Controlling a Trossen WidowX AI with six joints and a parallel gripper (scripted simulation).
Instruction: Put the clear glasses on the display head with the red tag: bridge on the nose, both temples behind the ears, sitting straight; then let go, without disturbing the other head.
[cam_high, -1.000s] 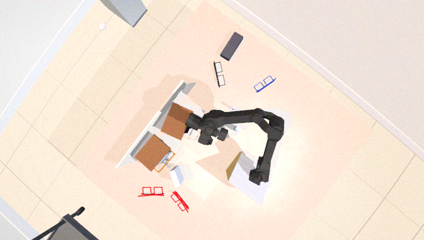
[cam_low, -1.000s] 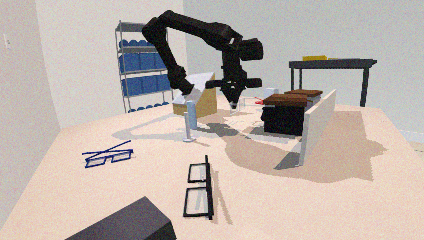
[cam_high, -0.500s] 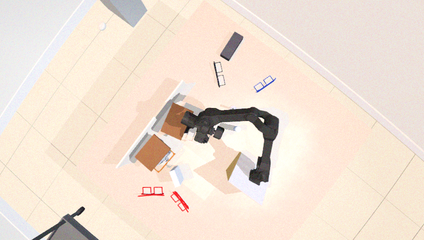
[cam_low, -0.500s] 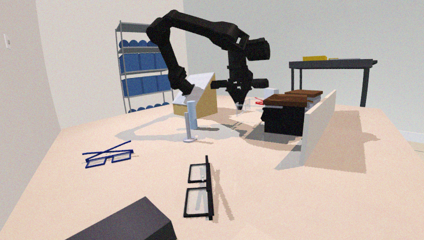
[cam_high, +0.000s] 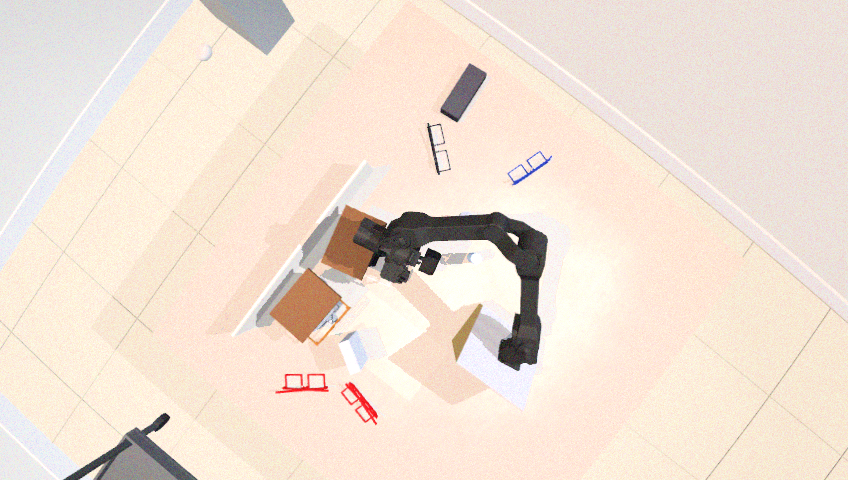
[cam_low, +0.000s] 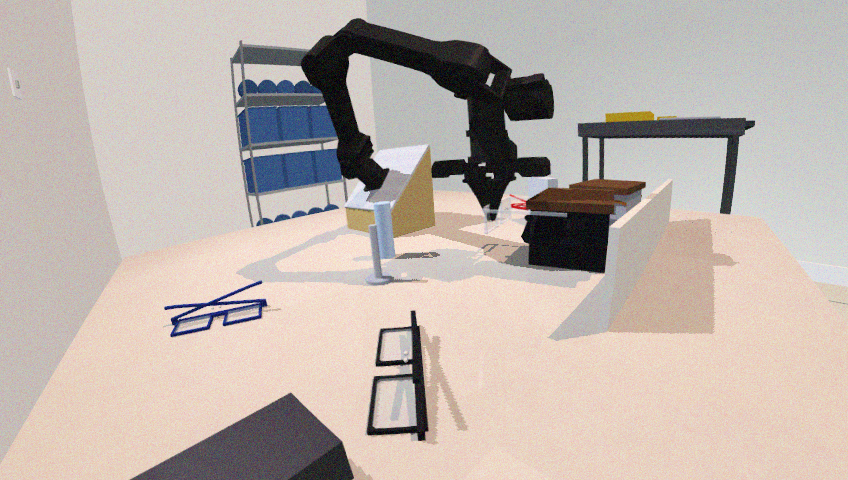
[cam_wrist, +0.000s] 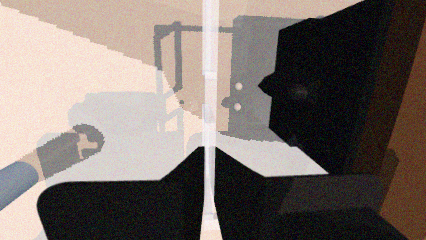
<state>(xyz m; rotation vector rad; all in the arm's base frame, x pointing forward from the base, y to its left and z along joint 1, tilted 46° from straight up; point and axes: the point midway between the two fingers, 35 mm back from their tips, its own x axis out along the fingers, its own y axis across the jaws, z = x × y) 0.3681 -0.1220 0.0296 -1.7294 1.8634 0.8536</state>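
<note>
My gripper (cam_wrist: 206, 153) is shut on the clear glasses (cam_wrist: 210, 85), whose frame shows as a pale upright bar between the fingers. In the side view the gripper (cam_low: 491, 205) holds the glasses (cam_low: 496, 218) above the table, just left of the nearer display head (cam_low: 568, 234), a dark block with a brown top. That head fills the right of the wrist view (cam_wrist: 325, 90), close to the glasses but apart from them. From above, the arm's wrist covers the edge of this head (cam_high: 349, 240). The second head (cam_high: 304, 304) stands beside it. I see no red tag clearly.
A long white wall (cam_low: 618, 255) stands behind the heads. Orange glasses (cam_high: 328, 324) sit at the second head. A blue post on a stand (cam_low: 376, 240), a tan wedge block (cam_low: 395, 190), black glasses (cam_low: 398, 380), blue glasses (cam_low: 214, 309), red glasses (cam_high: 303, 383) and a dark box (cam_high: 462, 92) are around.
</note>
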